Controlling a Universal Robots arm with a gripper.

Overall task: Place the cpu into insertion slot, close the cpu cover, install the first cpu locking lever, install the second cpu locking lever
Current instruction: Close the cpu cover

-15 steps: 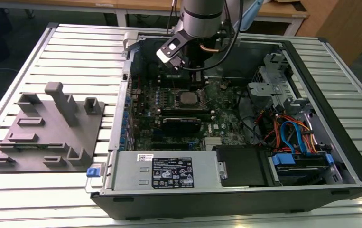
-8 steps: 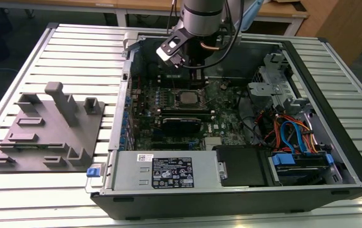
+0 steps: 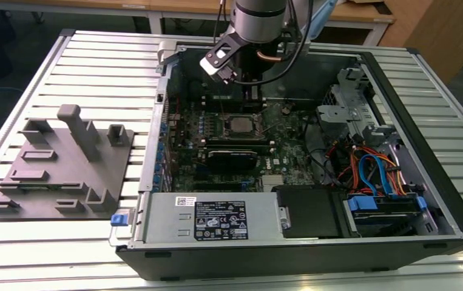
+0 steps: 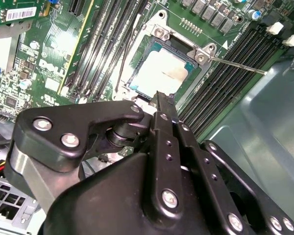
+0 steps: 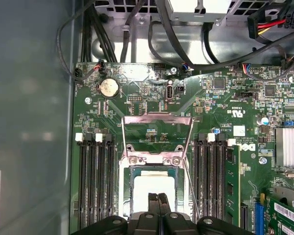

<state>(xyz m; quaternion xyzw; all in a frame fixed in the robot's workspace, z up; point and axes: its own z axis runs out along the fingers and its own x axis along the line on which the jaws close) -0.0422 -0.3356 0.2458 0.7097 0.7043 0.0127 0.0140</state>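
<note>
Exterior view: end effector (image 3: 250,109) hangs inside the open computer case (image 3: 296,257) on the worktop (image 3: 61,73), just above the insertion slot (image 3: 223,125) toward the case's far side; second wrist view: fingers (image 4: 162,105) pressed together, nothing between them, tips over one edge of the cpu (image 4: 159,73), which lies seated in the slot; one locking lever (image 4: 237,64) juts free; first wrist view: cpu cover (image 5: 157,119) swung open; judged step: closing the cover, calling for a push on its free edge, clear of the chip.
</note>
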